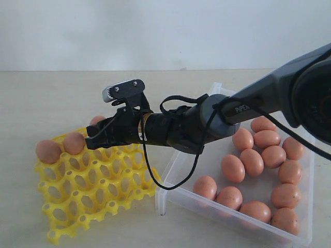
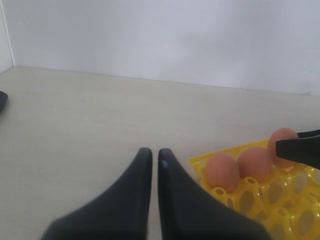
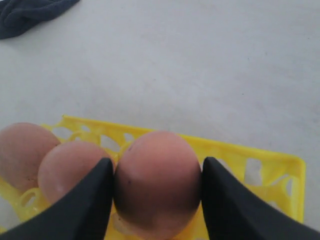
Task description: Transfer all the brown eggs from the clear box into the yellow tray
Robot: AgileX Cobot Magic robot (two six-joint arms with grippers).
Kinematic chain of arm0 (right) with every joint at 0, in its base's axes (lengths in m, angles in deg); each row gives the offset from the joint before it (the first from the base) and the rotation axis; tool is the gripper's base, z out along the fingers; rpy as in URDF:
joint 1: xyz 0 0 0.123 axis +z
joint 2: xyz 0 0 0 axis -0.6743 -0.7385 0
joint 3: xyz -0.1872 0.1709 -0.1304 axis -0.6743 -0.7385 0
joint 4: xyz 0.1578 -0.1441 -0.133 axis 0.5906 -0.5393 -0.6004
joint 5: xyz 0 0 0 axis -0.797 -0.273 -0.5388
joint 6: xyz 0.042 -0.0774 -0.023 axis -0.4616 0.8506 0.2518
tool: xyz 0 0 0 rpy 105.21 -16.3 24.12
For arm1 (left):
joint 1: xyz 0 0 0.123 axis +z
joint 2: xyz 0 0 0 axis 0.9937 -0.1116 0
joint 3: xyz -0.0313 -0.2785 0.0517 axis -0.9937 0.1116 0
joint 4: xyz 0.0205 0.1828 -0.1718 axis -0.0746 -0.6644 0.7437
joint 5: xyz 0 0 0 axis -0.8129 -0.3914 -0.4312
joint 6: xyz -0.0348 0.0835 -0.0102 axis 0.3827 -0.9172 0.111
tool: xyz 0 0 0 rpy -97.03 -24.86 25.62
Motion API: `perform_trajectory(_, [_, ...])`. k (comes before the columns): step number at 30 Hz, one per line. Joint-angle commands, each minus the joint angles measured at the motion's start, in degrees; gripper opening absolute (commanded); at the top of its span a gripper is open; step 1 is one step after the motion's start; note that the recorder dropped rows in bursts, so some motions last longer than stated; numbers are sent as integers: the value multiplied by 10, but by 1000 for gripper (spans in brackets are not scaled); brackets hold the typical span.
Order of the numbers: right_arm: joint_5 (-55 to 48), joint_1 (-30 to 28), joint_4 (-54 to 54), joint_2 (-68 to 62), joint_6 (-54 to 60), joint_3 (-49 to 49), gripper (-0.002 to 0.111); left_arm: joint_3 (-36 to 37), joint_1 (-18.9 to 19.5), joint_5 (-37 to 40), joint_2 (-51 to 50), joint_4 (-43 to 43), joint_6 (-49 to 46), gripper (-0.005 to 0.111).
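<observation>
My right gripper [image 1: 95,135] reaches left over the yellow tray [image 1: 77,201] and is shut on a brown egg [image 3: 157,177], one finger pressed on each side. The egg hangs at the tray's back row, beside two brown eggs [image 1: 48,151] [image 1: 74,142] that sit in cups there. Whether the held egg touches its cup I cannot tell. Several more brown eggs [image 1: 252,161] lie in the clear box [image 1: 178,170] on the right. My left gripper [image 2: 155,152] hovers over bare table near the tray's corner [image 2: 280,210], fingers almost together with nothing between them.
A dark cloth [image 3: 30,12] lies on the table beyond the tray. The clear box stands right against the tray's right side. A pale wall closes off the back of the table.
</observation>
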Motion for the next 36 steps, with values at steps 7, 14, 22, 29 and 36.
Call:
perform_trajectory(7, [-8, -1, -17, -1, 5, 3, 42, 1, 1, -4, 2, -1, 0, 4])
perform_trajectory(14, [-22, -1, -37, -1, 19, 3, 61, 1, 1, -4, 2, -1, 0, 4])
perform_trajectory(22, [-36, -1, -37, 54, 20, 3, 61, 1, 1, -4, 2, -1, 0, 4])
perform_trajectory(29, [-450, 14, -37, 222, -63, 3, 40, 1, 1, -4, 2, -1, 0, 4])
perform_trajectory(36, [-906, 39, -29, 301, 132, 3, 0, 1, 1, -4, 2, -1, 0, 4])
